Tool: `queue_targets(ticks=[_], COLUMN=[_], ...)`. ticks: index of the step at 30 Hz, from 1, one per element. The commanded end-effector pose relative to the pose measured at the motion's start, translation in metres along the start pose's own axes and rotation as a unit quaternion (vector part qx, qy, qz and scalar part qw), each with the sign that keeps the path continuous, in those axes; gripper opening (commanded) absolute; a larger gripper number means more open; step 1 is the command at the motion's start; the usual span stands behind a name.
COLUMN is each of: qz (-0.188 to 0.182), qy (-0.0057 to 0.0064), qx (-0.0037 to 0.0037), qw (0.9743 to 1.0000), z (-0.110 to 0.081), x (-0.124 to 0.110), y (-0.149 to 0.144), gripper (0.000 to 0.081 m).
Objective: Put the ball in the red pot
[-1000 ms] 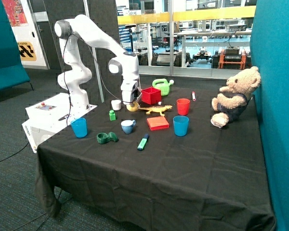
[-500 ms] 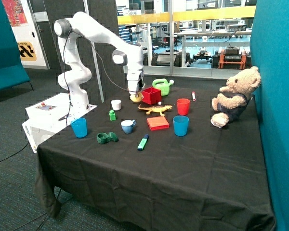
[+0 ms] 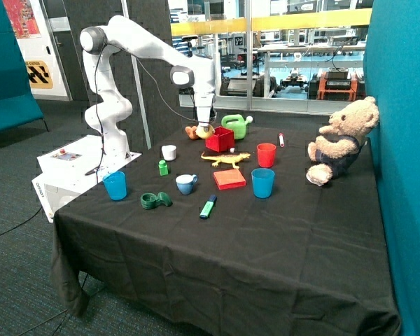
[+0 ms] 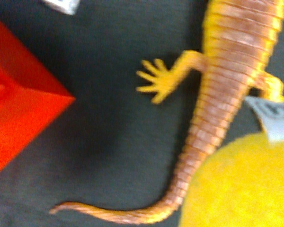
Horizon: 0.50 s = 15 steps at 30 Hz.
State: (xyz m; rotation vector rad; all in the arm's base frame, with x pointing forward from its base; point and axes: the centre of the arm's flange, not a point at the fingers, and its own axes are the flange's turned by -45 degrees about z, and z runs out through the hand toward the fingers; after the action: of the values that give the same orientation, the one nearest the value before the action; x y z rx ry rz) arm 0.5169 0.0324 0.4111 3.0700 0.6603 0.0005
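Note:
The pale yellow ball (image 3: pixel 206 130) is held in my gripper (image 3: pixel 206 129), lifted off the table just above the near-left rim of the bright red square pot (image 3: pixel 221 140). The gripper is shut on the ball. In the wrist view the ball (image 4: pixel 241 184) fills one corner, with a grey fingertip (image 4: pixel 270 118) against it. A corner of the red pot (image 4: pixel 19 118) shows across the black cloth from it. The pot's inside is not visible.
A yellow-orange toy lizard (image 3: pixel 226 159) (image 4: pixel 227 90) lies in front of the pot. A brownish-orange toy (image 3: pixel 190 131), green watering can (image 3: pixel 236 126), red cup (image 3: pixel 266 155), flat red block (image 3: pixel 229 179), blue cup (image 3: pixel 262 183) and white cup (image 3: pixel 169 152) stand around it. A teddy bear (image 3: pixel 339 140) sits at the far side.
The arm has lifted the ball from the table near the white cup and carried it up and back to the red pot's edge.

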Motion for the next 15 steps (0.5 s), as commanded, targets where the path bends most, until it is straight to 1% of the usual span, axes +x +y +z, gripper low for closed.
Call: queue_targets(ticks=[1,5,8,9,15], qz=[-0.038,-0.052,-0.075,-0.075,-0.101], qy=[0.0,0.0,0.0001,0.0001,0.0001], qx=[0.00073,0.00073,0.00073,0.00073,0.00072], qw=[0.9993,0.9987,0.9972,0.9972,0.9949], z=[-0.005,-0.004,-0.003,-0.003,-0.005], x=[0.014,0.018,0.024,0.025,0.032], y=[-0.041,-0.055,-0.075,-0.079,-0.11], gripper=[0.0,0.0,0.0,0.0,0.0])
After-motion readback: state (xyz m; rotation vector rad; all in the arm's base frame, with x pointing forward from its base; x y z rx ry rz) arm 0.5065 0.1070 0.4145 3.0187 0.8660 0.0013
